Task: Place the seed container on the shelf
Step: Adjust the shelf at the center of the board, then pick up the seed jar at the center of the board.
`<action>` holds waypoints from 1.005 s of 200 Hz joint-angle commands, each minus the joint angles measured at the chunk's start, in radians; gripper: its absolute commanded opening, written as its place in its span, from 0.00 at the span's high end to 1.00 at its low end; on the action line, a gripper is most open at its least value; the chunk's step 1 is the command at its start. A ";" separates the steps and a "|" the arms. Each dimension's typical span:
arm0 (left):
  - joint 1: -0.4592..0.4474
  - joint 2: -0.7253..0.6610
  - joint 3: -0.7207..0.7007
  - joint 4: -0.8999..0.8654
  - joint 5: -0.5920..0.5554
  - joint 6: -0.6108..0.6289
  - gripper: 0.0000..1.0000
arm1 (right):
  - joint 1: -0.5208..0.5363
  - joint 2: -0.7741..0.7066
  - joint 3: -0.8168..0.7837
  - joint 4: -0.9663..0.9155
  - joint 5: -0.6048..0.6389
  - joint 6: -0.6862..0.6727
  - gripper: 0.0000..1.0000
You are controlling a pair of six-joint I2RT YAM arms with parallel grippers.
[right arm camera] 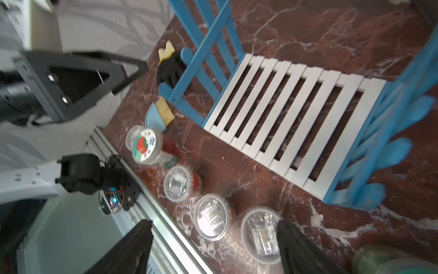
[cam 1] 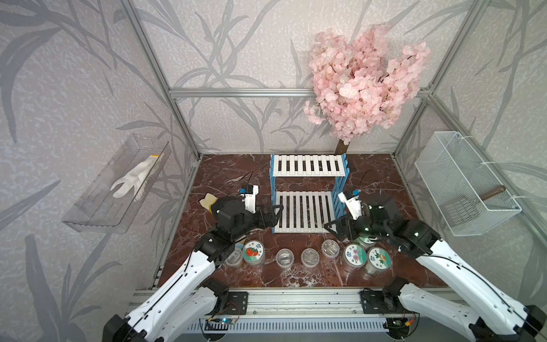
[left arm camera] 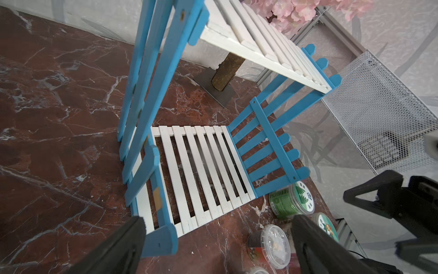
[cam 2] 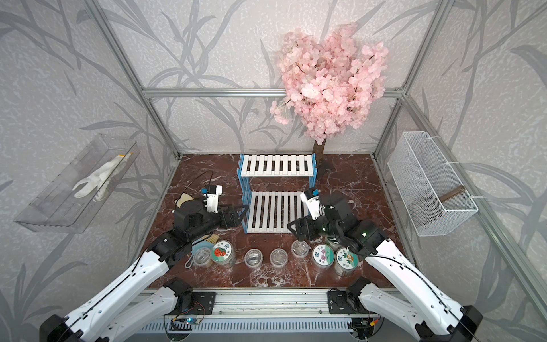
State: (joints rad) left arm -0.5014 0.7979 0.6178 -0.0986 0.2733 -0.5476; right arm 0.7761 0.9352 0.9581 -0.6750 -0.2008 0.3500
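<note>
Left tool point(cam 1: 273, 217) and right tool point(cam 1: 333, 229) gape empty, flanking the shelf point(cam 1: 296, 213) at 9 and 3 o'clock, seemingly poised for containers point(cam 1: 253, 252) at 6.

In a top view the shelf point(cam 2: 278, 207) stands mid-way across the table point(cam 2: 355, 177), its blue side frames upright and its white boards slatted. The left hand point(cam 2: 240, 216) hangs at its front left corner, the right hand point(cam 2: 294, 230) at its front right. Lidded seed containers point(cam 2: 278, 257) line the near edge.

Pink blossom tree point(cam 1: 367, 80) at back; white glove point(cam 1: 133, 180) in clear tray point(cam 1: 88, 220); wire-mesh basket point(cam 1: 455, 177) opposite.
</note>
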 commanded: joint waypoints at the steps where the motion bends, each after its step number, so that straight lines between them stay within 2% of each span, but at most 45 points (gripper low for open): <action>1: -0.005 -0.054 -0.031 -0.105 0.015 -0.022 0.00 | 0.172 0.054 -0.008 -0.027 0.234 -0.054 0.15; 19: -0.028 -0.074 -0.039 -0.137 0.034 -0.038 0.00 | 0.272 0.119 -0.006 -0.006 0.307 -0.057 0.18; 37: -0.094 -0.054 -0.017 -0.184 0.039 -0.010 0.00 | 0.313 0.149 -0.037 0.016 0.355 -0.039 0.23; 70: -0.287 0.040 0.033 -0.250 -0.106 0.077 0.00 | 0.310 0.087 -0.125 -0.056 0.534 0.149 0.28; 91: -0.351 0.072 0.017 -0.185 -0.176 0.091 0.00 | 0.282 0.028 -0.183 -0.078 0.501 0.198 0.27; 111: -0.380 0.100 0.006 -0.110 -0.214 0.114 0.00 | 0.224 0.022 -0.209 -0.097 0.418 0.245 0.27; 141: -0.398 0.154 0.009 -0.032 -0.214 0.175 0.00 | 0.196 0.065 -0.203 -0.080 0.355 0.238 0.24; 177: -0.411 0.208 0.017 0.008 -0.191 0.225 0.00 | 0.197 0.134 -0.189 -0.065 0.378 0.205 0.17; 201: -0.413 0.207 -0.003 0.045 -0.181 0.240 0.00 | 0.197 0.162 -0.190 -0.044 0.371 0.177 0.16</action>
State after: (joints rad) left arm -0.9092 1.0103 0.6147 -0.1257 0.0883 -0.3569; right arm 0.9741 1.0790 0.7540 -0.7376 0.1741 0.5533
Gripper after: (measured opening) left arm 0.998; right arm 0.836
